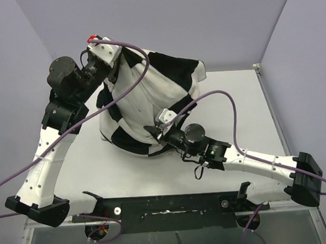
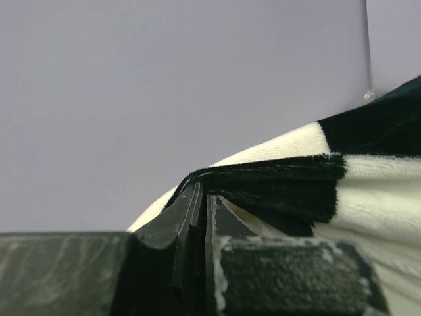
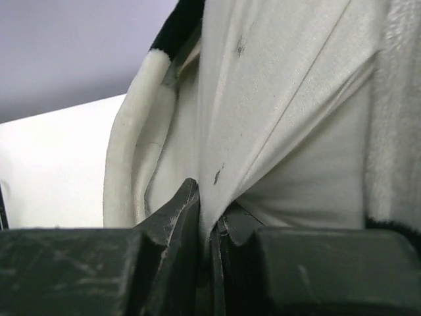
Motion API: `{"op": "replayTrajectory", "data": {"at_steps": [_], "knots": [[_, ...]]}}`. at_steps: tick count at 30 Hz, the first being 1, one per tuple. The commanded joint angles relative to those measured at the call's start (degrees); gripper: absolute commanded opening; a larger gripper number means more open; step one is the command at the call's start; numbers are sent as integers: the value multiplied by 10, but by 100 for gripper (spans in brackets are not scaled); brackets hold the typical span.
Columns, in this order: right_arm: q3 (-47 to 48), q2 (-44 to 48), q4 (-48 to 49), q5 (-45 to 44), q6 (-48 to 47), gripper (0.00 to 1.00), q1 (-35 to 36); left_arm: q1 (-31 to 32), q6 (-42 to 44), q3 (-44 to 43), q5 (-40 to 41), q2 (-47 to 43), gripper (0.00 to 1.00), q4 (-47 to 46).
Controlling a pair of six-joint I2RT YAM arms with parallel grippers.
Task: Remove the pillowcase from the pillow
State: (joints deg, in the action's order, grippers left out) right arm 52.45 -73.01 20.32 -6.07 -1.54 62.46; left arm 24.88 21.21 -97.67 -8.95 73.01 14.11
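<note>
The left tool (image 2: pixel 202 201) is clamped on the pillowcase (image 1: pixel 174 71) edge at the bundle's 11 o'clock. The right tool (image 3: pixel 209 217) is closed on the pillow (image 1: pixel 138 98) fabric at its 5 o'clock. The partly bared pillow sits mid-way across the counter (image 1: pixel 239 101).

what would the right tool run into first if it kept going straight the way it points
The pillow: the right tool is shut on a fold of its plain off-white cloth, so straight on it would probably push into the pillow's body at once. The checkered pillowcase lies just beside.
</note>
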Motion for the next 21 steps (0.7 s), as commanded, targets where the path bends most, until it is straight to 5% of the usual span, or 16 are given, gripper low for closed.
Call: {"op": "replayTrajectory", "data": {"at_steps": [1, 13, 16, 19, 21], "knots": [[-77, 67, -154, 11, -25, 0, 2, -12, 31, -88, 62, 17, 0, -41], [-90, 211, -155, -17, 19, 0, -23, -13, -54, -364, -18, 184, 0, 402], [-113, 259, -136, -40, 48, 5, -36, -21, -83, -373, -66, 209, 0, 488], [-110, 286, -152, -61, 98, 57, -49, -40, -121, -363, -117, 223, 0, 538], [-106, 298, -159, -68, 134, 74, -54, -47, -134, -356, -138, 229, 0, 550]]}}
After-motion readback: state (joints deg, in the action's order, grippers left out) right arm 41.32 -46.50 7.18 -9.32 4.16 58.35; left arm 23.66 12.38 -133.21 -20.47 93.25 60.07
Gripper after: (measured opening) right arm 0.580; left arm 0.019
